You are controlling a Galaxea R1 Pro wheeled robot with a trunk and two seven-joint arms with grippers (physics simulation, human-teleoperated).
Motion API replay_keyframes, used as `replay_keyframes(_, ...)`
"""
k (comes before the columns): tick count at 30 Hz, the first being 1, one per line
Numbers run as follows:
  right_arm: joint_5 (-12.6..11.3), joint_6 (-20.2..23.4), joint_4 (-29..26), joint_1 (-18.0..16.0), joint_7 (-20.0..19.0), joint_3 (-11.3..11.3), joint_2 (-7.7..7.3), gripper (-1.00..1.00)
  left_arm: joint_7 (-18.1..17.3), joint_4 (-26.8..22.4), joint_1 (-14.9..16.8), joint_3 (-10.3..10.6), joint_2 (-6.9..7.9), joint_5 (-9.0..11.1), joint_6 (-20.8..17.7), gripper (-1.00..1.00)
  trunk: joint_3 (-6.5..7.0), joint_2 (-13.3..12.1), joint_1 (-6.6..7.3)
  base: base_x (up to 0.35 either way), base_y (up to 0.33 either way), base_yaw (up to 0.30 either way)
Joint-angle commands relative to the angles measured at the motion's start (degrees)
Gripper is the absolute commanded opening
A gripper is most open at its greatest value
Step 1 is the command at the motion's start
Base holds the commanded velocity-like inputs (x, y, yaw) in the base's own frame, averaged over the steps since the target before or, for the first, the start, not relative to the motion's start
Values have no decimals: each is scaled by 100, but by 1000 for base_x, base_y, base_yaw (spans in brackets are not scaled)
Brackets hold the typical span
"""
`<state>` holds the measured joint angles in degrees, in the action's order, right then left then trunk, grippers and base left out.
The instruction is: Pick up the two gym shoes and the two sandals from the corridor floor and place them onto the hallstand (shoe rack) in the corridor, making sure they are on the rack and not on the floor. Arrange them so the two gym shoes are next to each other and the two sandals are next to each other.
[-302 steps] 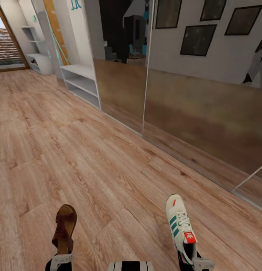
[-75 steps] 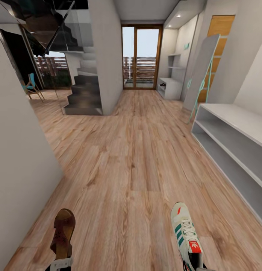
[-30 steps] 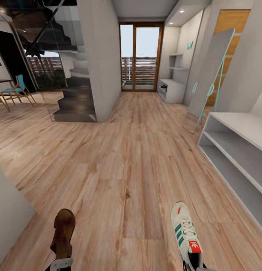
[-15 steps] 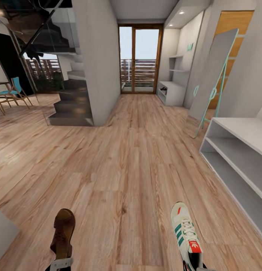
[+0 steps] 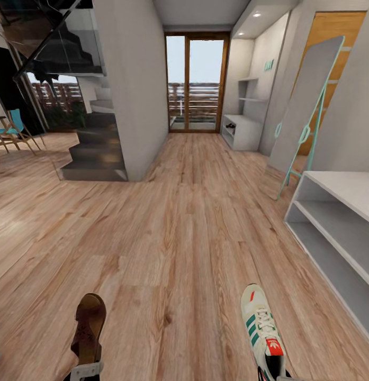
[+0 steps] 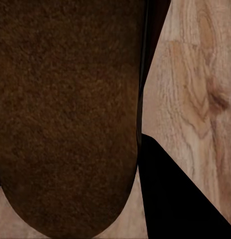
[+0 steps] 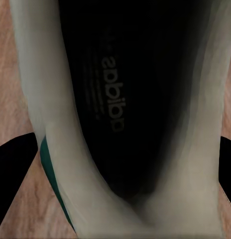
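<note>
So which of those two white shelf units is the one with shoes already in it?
The far one by the glass door: something small and dark, likely shoes, sits in its lower opening. The near unit on the right has bare shelves.

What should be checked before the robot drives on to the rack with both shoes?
1. Sandal in left claw: ok, held by its heel end, toe pointing forward.
2. Sneaker in right claw: ok, held at the heel.
3. Rack in sight: ok, at the corridor's far end on the right, near the glass door.
4. Floor ahead free of obstacles: ok.
5. Clearance from the white bench at right: ok, off the straight path.
6. Free space on the rack: cannot tell, too far away.
</note>
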<state>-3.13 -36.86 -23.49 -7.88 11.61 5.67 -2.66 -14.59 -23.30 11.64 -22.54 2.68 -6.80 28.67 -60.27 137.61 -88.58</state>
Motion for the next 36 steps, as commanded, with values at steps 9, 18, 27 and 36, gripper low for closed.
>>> replay_keyframes(9,-30,-14,2,-3,35,48,-6,-100,-27,1,5,-55,-5,-76,24,-100,-5,2,-2,339,-90,0)
replay_keyframes(18,-30,-14,0,-3,35,48,-6,-100,-27,1,5,-50,-5,-77,24,-100,-5,2,-2,339,-90,0)
replay_keyframes(27,-27,-14,2,-4,35,50,9,-100,-27,-2,5,-56,0,-76,24,-100,-5,2,-2,339,-88,0)
replay_keyframes(36,-29,-14,-2,-3,39,49,19,-100,-27,0,5,-77,4,-76,24,-100,-5,2,-2,339,-85,0)
